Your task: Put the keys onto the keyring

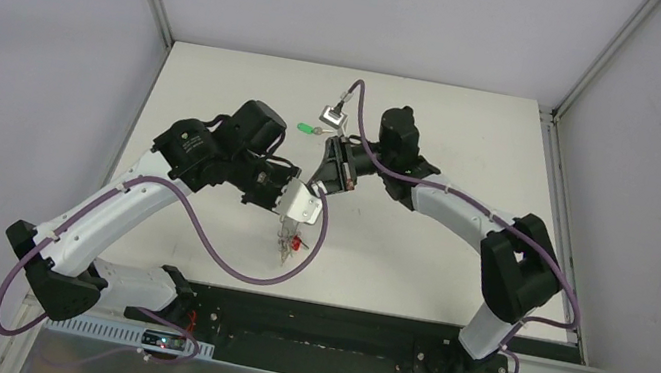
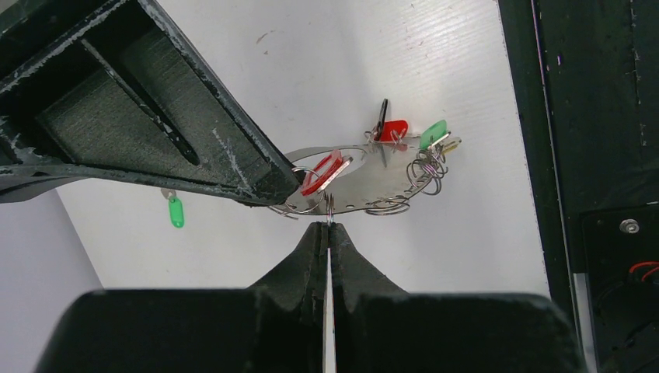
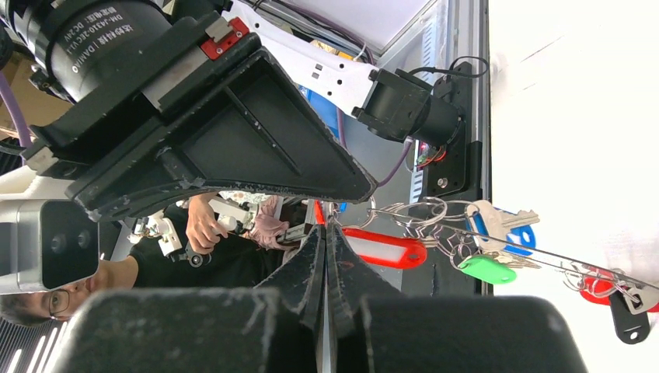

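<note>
Dangling above the counter (image 2: pixel 388 62), the keyring (image 2: pixel 373 183) has both the left claw (image 2: pixel 329 227) and right claw (image 3: pixel 326 231) pinched shut on its wire. Looks light, springy and slippery, so grab bare wire. One green-tagged key (image 2: pixel 176 211) lies loose.

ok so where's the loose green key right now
In the top view the loose green-tagged key lies alone on the table toward its far side, just left of the right wrist camera.
</note>
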Controlling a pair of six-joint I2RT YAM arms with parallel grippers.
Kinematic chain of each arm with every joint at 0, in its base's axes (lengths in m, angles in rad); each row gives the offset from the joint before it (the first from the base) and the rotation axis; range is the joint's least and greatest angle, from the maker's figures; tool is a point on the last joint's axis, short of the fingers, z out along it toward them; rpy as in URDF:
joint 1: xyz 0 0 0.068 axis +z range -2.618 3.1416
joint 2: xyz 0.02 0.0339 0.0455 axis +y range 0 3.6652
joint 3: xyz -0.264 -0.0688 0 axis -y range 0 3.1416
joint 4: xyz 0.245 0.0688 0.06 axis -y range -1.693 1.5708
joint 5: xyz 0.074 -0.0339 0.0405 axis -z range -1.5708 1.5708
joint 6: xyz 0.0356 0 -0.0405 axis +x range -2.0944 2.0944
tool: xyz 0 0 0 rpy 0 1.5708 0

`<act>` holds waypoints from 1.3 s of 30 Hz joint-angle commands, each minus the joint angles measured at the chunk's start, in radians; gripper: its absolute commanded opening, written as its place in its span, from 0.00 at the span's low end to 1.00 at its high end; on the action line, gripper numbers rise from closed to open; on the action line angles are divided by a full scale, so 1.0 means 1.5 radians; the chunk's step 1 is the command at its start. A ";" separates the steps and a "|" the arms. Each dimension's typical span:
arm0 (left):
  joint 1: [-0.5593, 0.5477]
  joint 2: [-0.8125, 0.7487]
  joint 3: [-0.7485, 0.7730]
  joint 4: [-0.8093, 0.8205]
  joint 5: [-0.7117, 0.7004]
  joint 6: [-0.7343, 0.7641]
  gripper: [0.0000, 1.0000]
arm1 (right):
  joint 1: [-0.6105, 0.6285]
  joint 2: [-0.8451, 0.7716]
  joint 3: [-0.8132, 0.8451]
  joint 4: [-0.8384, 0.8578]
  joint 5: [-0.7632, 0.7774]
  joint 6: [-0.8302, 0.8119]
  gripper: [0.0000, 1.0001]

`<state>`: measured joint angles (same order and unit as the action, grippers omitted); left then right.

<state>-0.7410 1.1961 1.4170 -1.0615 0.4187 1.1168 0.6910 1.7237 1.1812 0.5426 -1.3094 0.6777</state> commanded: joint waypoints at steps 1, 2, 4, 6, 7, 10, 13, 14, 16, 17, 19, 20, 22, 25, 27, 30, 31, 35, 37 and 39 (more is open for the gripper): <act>-0.007 -0.019 -0.003 -0.005 0.029 0.018 0.00 | 0.002 0.001 0.030 0.033 -0.005 0.009 0.00; -0.007 -0.019 -0.002 -0.004 0.029 0.018 0.00 | 0.002 0.002 0.030 0.033 -0.005 0.009 0.00; -0.007 -0.018 0.001 -0.005 0.028 0.018 0.00 | 0.002 0.004 0.029 0.033 -0.004 0.009 0.00; -0.007 -0.017 0.003 -0.004 0.025 0.018 0.00 | 0.002 0.005 0.027 0.033 -0.004 0.008 0.00; -0.007 -0.017 0.003 -0.004 0.025 0.018 0.00 | 0.003 0.005 0.026 0.033 -0.005 0.008 0.00; -0.007 -0.016 0.005 -0.005 0.019 0.019 0.00 | 0.005 0.007 0.022 0.033 -0.006 0.006 0.00; -0.007 -0.016 0.006 -0.004 0.018 0.019 0.00 | 0.006 0.007 0.018 0.032 -0.005 0.003 0.00; -0.007 -0.016 0.006 -0.004 0.019 0.018 0.00 | 0.006 0.009 0.017 0.033 -0.005 0.003 0.00; -0.007 -0.015 0.006 -0.004 0.016 0.017 0.00 | 0.007 0.011 0.017 0.033 -0.004 0.003 0.00; -0.007 -0.015 0.006 -0.002 0.015 0.017 0.00 | 0.007 0.011 0.016 0.033 -0.004 0.004 0.00; -0.007 -0.015 0.006 -0.001 0.014 0.017 0.00 | 0.010 0.012 0.016 0.032 -0.004 0.001 0.00; -0.007 -0.015 0.006 -0.001 0.014 0.017 0.00 | 0.010 0.013 0.016 0.032 -0.004 0.001 0.00; -0.007 -0.015 0.006 0.000 0.016 0.016 0.00 | 0.012 0.015 0.015 0.031 -0.004 0.000 0.00; -0.007 -0.015 0.005 0.002 0.015 0.015 0.00 | 0.012 0.020 0.015 0.031 -0.004 -0.001 0.00; -0.007 -0.015 0.005 0.001 0.014 0.015 0.00 | 0.012 0.021 0.017 0.030 -0.004 -0.001 0.00; -0.007 -0.015 0.006 0.002 0.011 0.015 0.00 | 0.012 0.020 0.018 0.029 -0.005 -0.002 0.00; -0.007 -0.015 0.006 0.002 0.011 0.015 0.00 | 0.012 0.020 0.018 0.028 -0.006 -0.003 0.00; -0.006 -0.015 0.011 0.005 0.005 0.005 0.00 | 0.011 0.019 0.014 0.013 -0.006 -0.020 0.00; -0.006 -0.016 0.013 0.008 0.005 -0.003 0.00 | 0.011 0.017 0.012 0.001 -0.006 -0.035 0.00; -0.004 -0.016 0.014 0.012 0.006 -0.011 0.00 | 0.011 0.013 0.011 -0.022 -0.005 -0.064 0.00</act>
<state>-0.7410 1.1961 1.4128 -1.0618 0.4171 1.1122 0.7013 1.7523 1.1854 0.5346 -1.3052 0.6582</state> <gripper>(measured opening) 0.008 0.004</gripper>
